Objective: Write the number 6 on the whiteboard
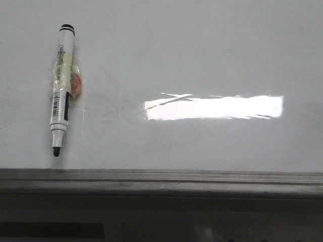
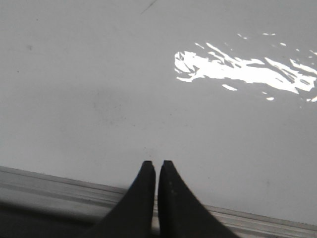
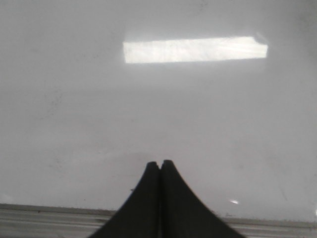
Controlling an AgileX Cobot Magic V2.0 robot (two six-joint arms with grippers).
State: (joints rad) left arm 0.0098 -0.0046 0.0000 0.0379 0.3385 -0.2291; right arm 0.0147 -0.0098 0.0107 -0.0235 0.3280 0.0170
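Note:
The whiteboard (image 1: 202, 60) is a glossy pale grey-white board that fills the front view, with a grey metal rail (image 1: 161, 179) along its near edge. No number 6 shows on it. An uncapped black-tipped marker (image 1: 62, 88) lies on the board at the left, tip toward the rail. Neither gripper shows in the front view. My left gripper (image 2: 158, 163) is shut and empty above the board (image 2: 99, 74) near the rail. My right gripper (image 3: 160, 162) is shut and empty above the board (image 3: 198, 114) near the rail.
A bright white rectangular glare (image 1: 214, 107) lies on the board right of centre; it also shows in the left wrist view (image 2: 237, 69) and the right wrist view (image 3: 193, 50). A yellowish and orange thing (image 1: 74, 83) sits under the marker. Faint smudges mark the board.

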